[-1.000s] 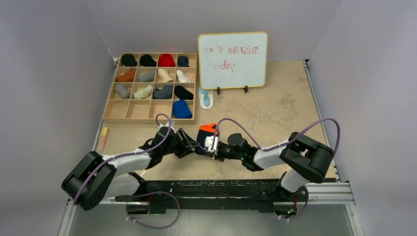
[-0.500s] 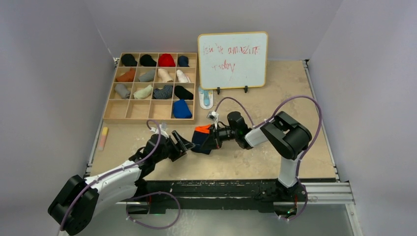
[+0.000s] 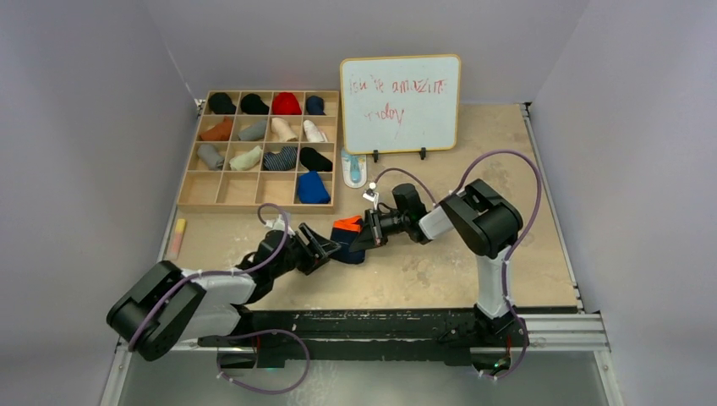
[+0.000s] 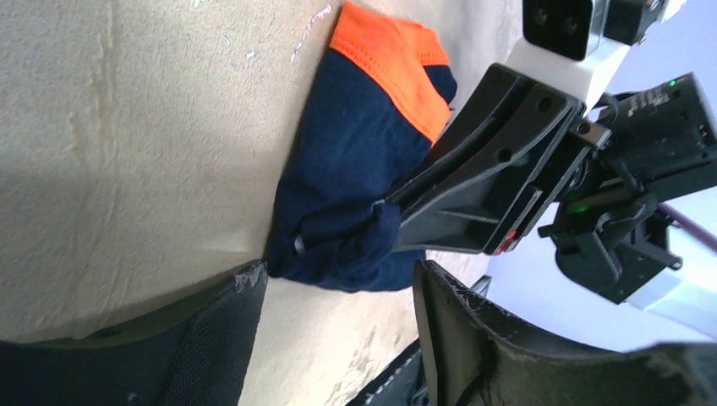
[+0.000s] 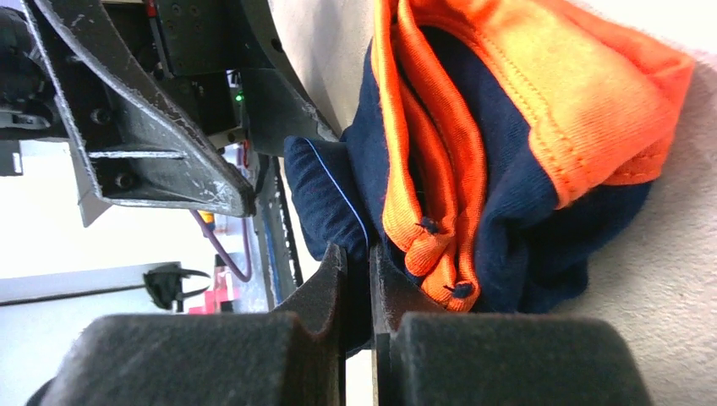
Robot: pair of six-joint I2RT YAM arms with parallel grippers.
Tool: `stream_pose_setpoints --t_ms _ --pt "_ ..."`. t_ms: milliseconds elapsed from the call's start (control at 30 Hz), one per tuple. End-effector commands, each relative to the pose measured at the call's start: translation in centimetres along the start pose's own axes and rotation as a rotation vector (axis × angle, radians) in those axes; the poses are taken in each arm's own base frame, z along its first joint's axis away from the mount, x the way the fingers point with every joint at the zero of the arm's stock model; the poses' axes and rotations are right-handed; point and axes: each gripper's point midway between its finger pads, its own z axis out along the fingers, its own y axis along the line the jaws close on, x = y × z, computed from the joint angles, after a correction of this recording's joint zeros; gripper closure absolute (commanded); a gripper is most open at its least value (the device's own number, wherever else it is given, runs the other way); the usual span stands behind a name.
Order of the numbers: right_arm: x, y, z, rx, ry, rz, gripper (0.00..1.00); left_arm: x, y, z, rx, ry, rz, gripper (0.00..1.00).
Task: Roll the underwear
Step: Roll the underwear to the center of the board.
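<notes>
Navy underwear point(image 3: 347, 240) with an orange band lies bunched on the table in front of both arms. My right gripper point(image 3: 362, 240) reaches in from the right and is shut on a navy fold at the bundle's near edge; in the right wrist view cloth is pinched between its fingertips point(image 5: 357, 258), with the orange band of the underwear point(image 5: 541, 93) just beyond. My left gripper point(image 3: 324, 251) stands open at the bundle's left side. In the left wrist view its fingers point(image 4: 221, 330) flank the low navy end of the underwear point(image 4: 355, 178) without holding it.
A wooden compartment tray point(image 3: 193, 188) with several rolled garments stands at the back left. A whiteboard point(image 3: 400, 103) stands behind, with a small white and blue object point(image 3: 353, 169) at its foot. A pink and yellow stick point(image 3: 177, 238) lies by the left table edge.
The left gripper opened a little wider. The right arm swung its elbow up and in, shifting the underwear slightly to the left.
</notes>
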Motion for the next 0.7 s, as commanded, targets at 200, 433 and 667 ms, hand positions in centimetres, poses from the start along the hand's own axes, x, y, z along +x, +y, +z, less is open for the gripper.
stream_pose_setpoints --t_ms 200,433,667 --pt "2.1 -2.0 0.0 0.103 0.068 0.140 0.89 0.9 6.2 1.1 -0.214 0.004 -0.047 0.65" --pt "0.0 -1.1 -1.4 0.192 -0.022 -0.082 0.59 0.8 6.5 1.6 -0.251 0.017 -0.027 0.85" --pt "-2.3 -0.8 -4.4 0.461 -0.164 -0.558 0.38 0.5 5.8 1.7 -0.262 0.021 0.000 0.87"
